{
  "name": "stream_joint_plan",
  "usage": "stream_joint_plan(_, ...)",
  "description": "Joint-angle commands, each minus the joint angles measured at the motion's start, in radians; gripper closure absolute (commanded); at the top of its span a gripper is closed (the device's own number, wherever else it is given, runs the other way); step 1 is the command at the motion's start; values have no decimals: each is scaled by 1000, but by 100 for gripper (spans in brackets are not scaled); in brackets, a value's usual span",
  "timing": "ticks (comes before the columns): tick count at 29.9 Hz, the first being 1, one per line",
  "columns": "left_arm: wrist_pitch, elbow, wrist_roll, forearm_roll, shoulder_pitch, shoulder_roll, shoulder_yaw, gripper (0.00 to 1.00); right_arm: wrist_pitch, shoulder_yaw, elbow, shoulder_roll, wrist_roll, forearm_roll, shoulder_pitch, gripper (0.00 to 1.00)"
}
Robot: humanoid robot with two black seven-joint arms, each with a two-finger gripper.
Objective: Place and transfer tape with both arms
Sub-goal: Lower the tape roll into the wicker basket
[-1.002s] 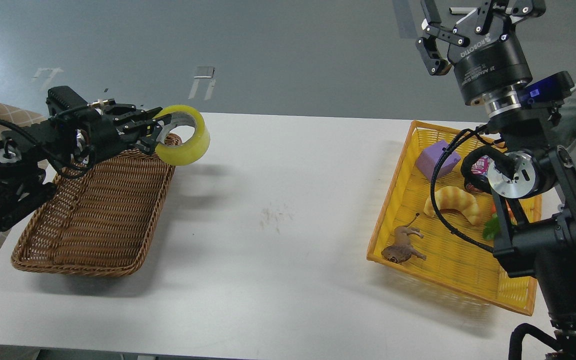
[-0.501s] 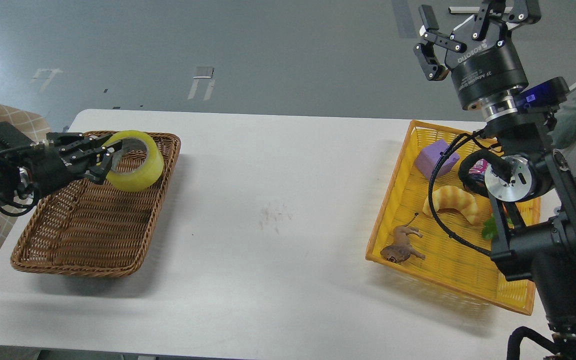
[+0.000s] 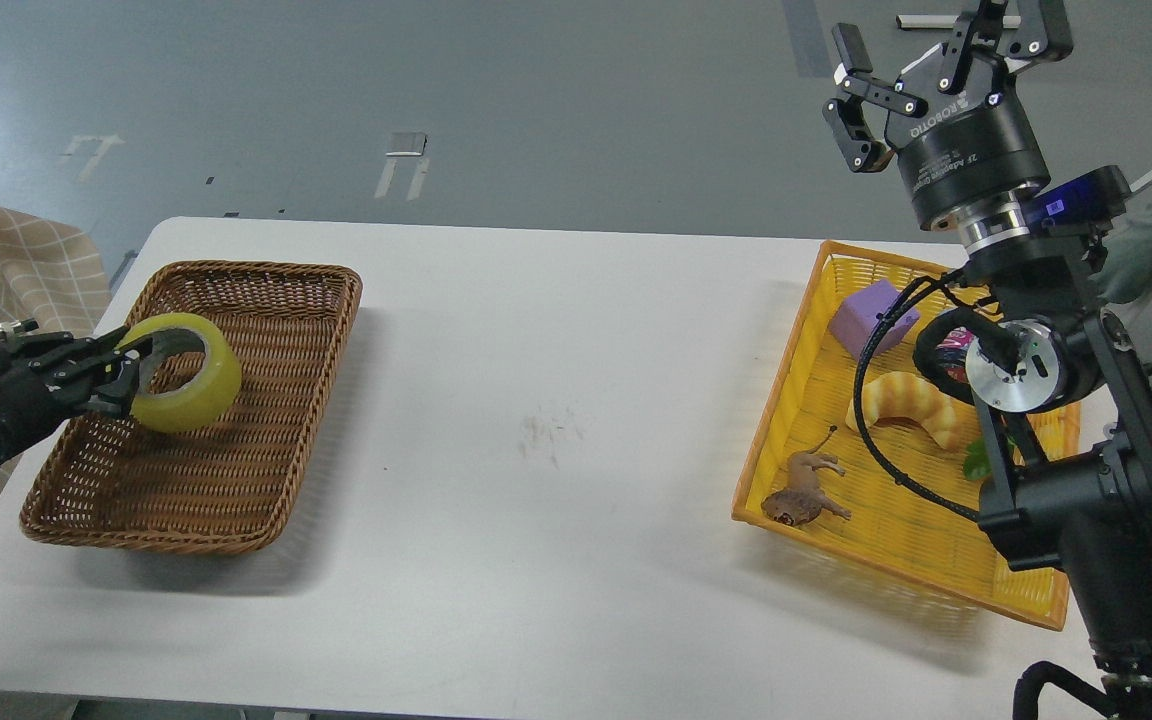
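Left gripper (image 3: pixel 126 375) clamped on the tape (image 3: pixel 182 372), roll held over the brown basket (image 3: pixel 266 480) near the worktop's left edge. Right gripper (image 3: pixel 941 75) raised past the far right corner above the yellow basket (image 3: pixel 786 400), jaws spread wide, empty

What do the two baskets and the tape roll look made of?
Brown basket: woven wicker or rattan, matte, with visible braided strands. Yellow basket: likely moulded plastic lattice, with bright uniform colour. Tape: glossy translucent yellowish film, seemingly plastic, on a grey, probably cardboard core.
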Motion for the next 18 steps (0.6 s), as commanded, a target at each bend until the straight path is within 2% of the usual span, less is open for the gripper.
stream_joint_plan(1, 0, 1, 0, -33, 5, -5, 1, 85, 0, 0, 0, 0, 0, 0, 0, 0)
stream_joint_plan(9, 2, -13, 0, -31, -7, -10, -2, 84, 0, 0, -11, -1, 2, -3, -11, 0)
stream_joint_plan(17, 14, -13, 0, -31, -4, -26, -2, 77, 0, 0, -11, -4, 0, -3, -11, 0)
stream_joint_plan(18, 15, -13, 0, -30, -5, -28, -2, 72, 0, 0, -11, -4, 0, -3, -16, 0)
